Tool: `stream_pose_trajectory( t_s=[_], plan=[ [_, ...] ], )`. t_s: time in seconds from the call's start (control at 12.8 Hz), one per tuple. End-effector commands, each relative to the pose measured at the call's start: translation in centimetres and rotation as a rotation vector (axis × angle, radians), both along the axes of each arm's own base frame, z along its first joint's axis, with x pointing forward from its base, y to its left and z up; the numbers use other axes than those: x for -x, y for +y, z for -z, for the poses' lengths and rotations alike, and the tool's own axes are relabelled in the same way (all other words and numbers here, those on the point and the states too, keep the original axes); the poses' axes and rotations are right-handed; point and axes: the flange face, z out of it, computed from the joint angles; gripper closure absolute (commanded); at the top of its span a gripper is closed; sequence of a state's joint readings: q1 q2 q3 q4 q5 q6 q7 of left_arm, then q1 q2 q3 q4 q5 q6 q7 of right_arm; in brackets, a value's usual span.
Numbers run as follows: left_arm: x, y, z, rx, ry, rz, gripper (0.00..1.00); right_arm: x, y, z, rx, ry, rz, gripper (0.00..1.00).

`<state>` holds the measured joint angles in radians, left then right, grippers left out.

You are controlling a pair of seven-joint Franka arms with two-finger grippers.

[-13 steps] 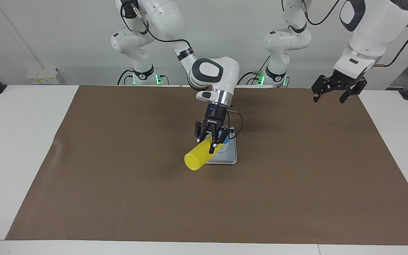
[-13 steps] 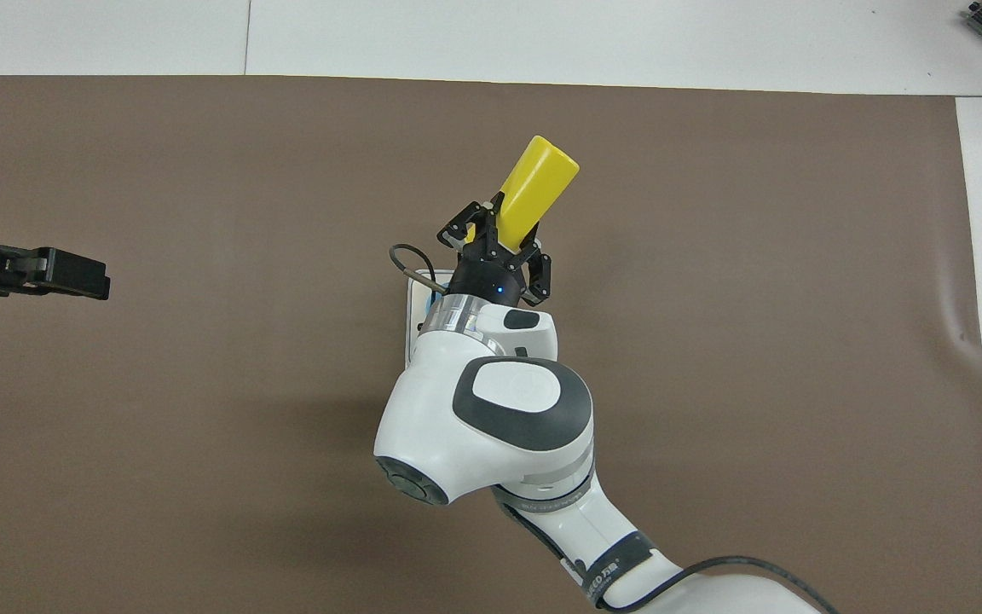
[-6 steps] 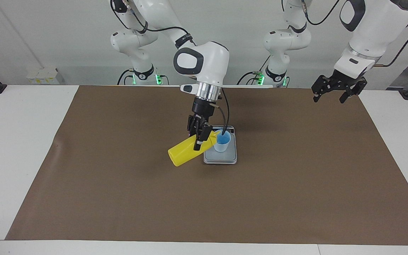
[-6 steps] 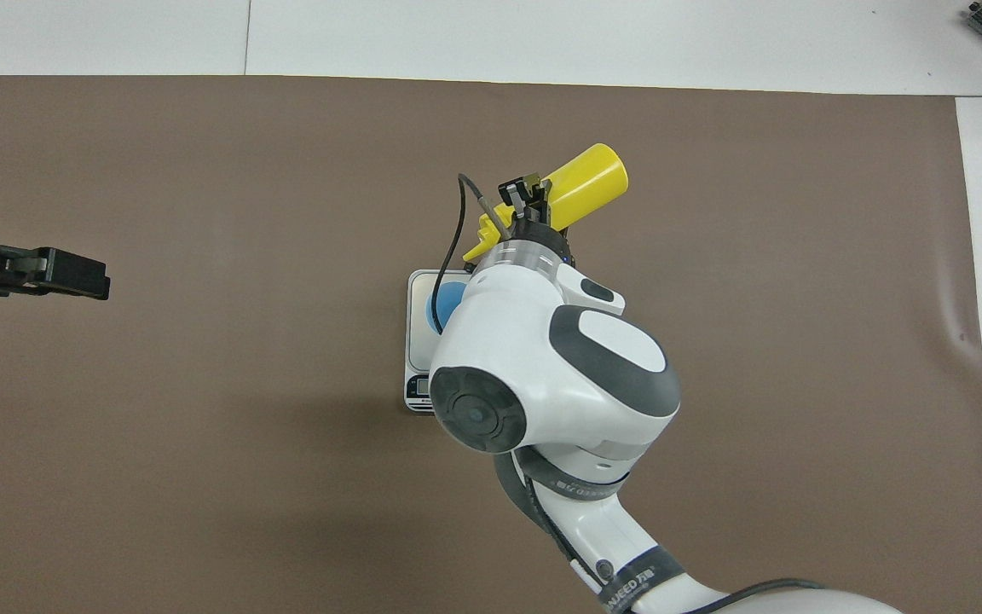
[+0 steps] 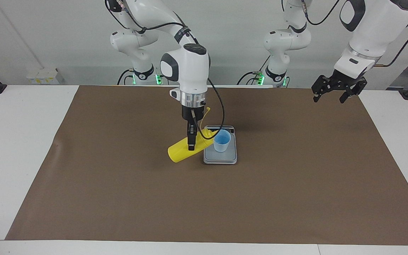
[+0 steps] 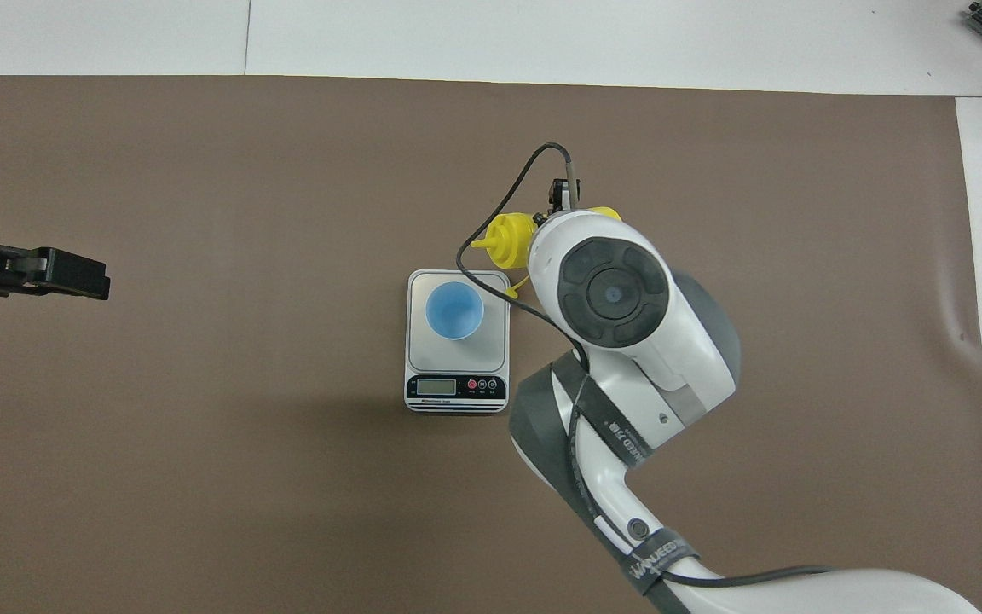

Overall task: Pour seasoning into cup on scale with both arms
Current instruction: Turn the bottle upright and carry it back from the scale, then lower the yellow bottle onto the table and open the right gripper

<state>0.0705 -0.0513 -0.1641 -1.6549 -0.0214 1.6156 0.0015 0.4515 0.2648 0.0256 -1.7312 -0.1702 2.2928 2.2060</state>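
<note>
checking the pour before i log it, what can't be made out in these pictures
- Overhead view: the right end effector and most of the yellow bottle are hidden under the right arm's wrist; only the nozzle end shows.
- Either view: whether any seasoning is leaving the nozzle or lies in the cup; too small to tell.
- Overhead view: the scale display reading is too small to read.
- Overhead view: the left end effector shows, its arm cut off by the edge.

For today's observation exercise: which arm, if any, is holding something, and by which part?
The right gripper holds the tilted yellow bottle around its body, near the nozzle end. The left gripper is empty.
</note>
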Motion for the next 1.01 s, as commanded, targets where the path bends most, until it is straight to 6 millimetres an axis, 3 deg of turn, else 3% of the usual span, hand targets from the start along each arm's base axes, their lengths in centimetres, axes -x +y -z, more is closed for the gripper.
stream_pose_trajectory(
  t_s=[0.0, 0.31, 0.55, 0.94],
  plan=[
    [0.8, 0.2, 0.0, 0.009, -0.004, -0.015, 0.0, -1.7, -4.2, 0.3, -0.192, 0.087, 0.039, 1.0],
    [0.7, 0.2, -0.1, 0.009, -0.005, -0.015, 0.0, -3.3, -11.5, 2.2, -0.416, 0.169, 0.112, 1.0],
    [0.8, 0.2, -0.1, 0.009, -0.007, -0.015, 0.0, -1.9, -16.5, 4.3, -0.544, 0.197, 0.062, 1.0],
    [0.8, 0.2, -0.1, 0.008, -0.005, -0.015, 0.0, -0.3, -23.7, 4.9, -0.725, 0.228, -0.03, 1.0]
  ],
)
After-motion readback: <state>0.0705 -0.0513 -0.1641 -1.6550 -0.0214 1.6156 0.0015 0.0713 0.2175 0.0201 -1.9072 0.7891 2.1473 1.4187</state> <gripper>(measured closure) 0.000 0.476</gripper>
